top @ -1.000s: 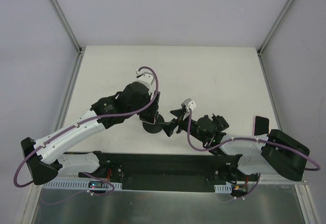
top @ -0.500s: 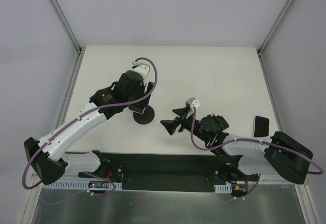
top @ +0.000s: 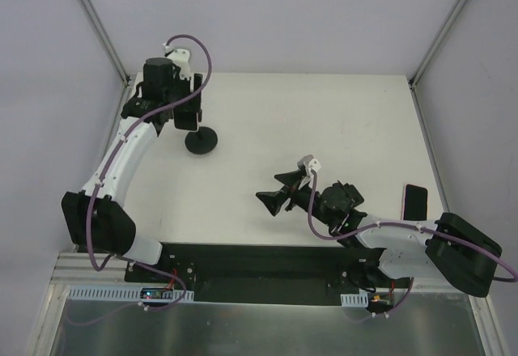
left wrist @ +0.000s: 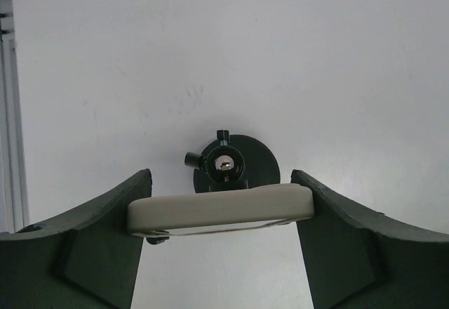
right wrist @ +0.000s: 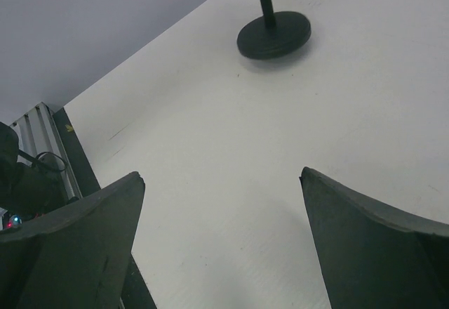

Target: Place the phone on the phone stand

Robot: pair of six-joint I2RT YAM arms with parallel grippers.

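The left gripper [left wrist: 221,186] pinched the phone stand [left wrist: 261,160] by its pale cradle [left wrist: 221,209]; the right gripper [right wrist: 221,175] gaped empty, the phone [top: 415,201] lying well behind it

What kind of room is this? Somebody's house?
Probably a robot lab, not a house: a left arm and right arm bolted to a white table, plain walls and metal posts around.

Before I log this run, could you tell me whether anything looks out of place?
The phone stand is near the far-left corner of the table, its top plate clamped in the left gripper, while the phone lies at the right edge, far from it.
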